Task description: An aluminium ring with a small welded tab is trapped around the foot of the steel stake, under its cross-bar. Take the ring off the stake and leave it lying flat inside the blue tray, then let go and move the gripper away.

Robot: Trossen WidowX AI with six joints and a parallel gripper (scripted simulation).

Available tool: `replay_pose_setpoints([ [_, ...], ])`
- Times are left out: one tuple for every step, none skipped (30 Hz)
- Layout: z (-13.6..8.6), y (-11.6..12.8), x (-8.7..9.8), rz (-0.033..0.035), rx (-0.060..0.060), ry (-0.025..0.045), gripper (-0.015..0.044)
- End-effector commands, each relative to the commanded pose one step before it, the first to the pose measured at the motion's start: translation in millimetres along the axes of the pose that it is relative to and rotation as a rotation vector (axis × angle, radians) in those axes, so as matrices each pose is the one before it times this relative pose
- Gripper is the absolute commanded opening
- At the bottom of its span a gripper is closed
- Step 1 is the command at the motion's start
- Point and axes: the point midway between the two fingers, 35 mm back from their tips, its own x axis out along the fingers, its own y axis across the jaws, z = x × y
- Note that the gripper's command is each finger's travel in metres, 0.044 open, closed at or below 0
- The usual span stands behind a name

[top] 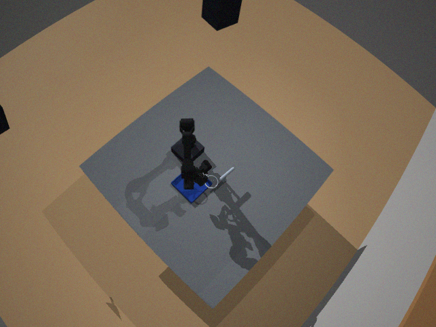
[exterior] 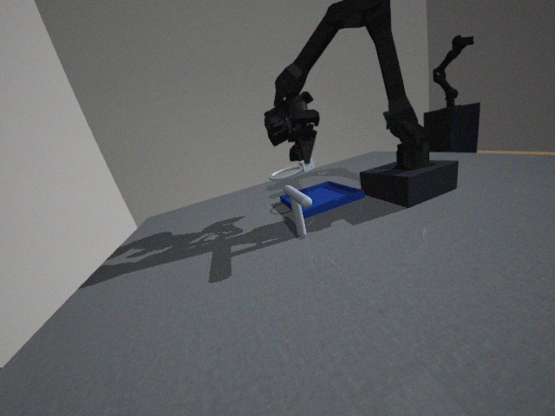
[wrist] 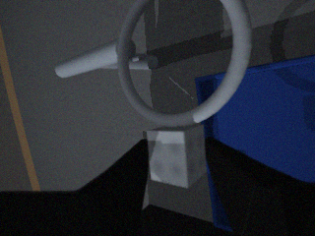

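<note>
So the ring (top: 216, 182) (exterior: 271, 178) (wrist: 242, 46) is a round, pale grey hoop with a blocky tab (exterior: 307, 165) (wrist: 168, 158). The gripper (exterior: 308, 159) (wrist: 176, 145) has its fingers clamped on that tab, lower middle of the wrist frame, with the hoop sticking out above them there. It's off the stake (top: 227, 174) (exterior: 297, 217) (wrist: 89, 59), up in the air near the tray (top: 191, 197) (exterior: 334, 204) (wrist: 261, 118). Stake's smooth, rounded, T-shaped; tray's blue, shallow, four-sided, center of the exterior frame.
</note>
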Motion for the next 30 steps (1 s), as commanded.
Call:
replay_pose_setpoints([
  [-24.13,-48.72,-9.61,-0.00258,-0.0145,0.01101,0.0000],
  [-8.83,-11.72,-1.92,0.00619,-0.0095,0.00311,0.0000],
  [-9.53,-10.96,-1.80,0.00808,-0.0100,0.00207,0.0000],
  [-10.16,-10.16,-1.67,0.00987,-0.0106,0.00082,0.0000],
  [-10.70,-9.29,-1.54,0.01148,-0.0112,-0.00062,0.0000],
  [-8.94,-6.80,-1.15,0.01027,-0.0095,-0.00167,0.0000],
  [-5.51,-3.80,-0.66,0.00658,-0.0059,-0.00154,0.0000],
  [-1.86,-1.21,-0.22,0.00226,-0.0020,-0.00061,0.0000],
  [0.00,0.00,0.00,0.00000,0.0000,0.00000,0.0000],
  [0.00,0.00,0.00,0.00000,0.0000,0.00000,0.0000],
  [0.00,0.00,0.00,0.00000,0.0000,0.00000,0.0000],
  [0.00,0.00,0.00,0.00000,0.0000,0.00000,0.0000],
  [0.00,0.00,0.00,0.00000,0.0000,0.00000,0.0000],
  [0.00,0.00,0.00,0.00000,0.0000,0.00000,0.0000],
  [-0.16,-0.66,0.75,0.00000,0.0000,0.00000,0.0000],
  [-0.50,-1.95,2.26,0.00001,0.0000,0.00001,0.0000],
  [-0.87,-3.20,3.79,0.00001,0.0000,0.00002,0.0000],
  [-1.10,-3.77,4.61,0.00003,0.0000,0.00003,0.0000],
  [-1.17,-3.67,4.65,0.00004,0.0000,0.00003,0.0000],
  [-1.01,-2.96,3.87,0.00004,0.0000,0.00003,0.0000],
  [-0.63,-1.74,2.33,0.00003,0.0000,0.00002,0.0000],
  [-0.21,-0.57,0.78,0.00001,0.0000,0.00001,0.0000],
  [0.00,0.00,0.00,0.00000,0.0000,0.00000,0.0000],
  [0.00,0.00,0.00,0.00000,0.0000,0.00000,0.0000],
  [0.00,0.00,0.00,0.00000,0.0000,0.00000,0.0000],
  [2.27,2.79,-4.29,-0.00046,0.0055,0.00050,0.0026],
  [0.00,0.00,0.00,0.00000,0.0000,0.00000,0.0053],
  [0.00,0.00,0.00,0.00000,0.0000,0.00000,0.0079],
  [0.00,0.00,0.00,0.00000,0.0000,0.00000,0.0105],
  [0.00,0.00,0.00,0.00000,0.0000,0.00000,0.0131],
])
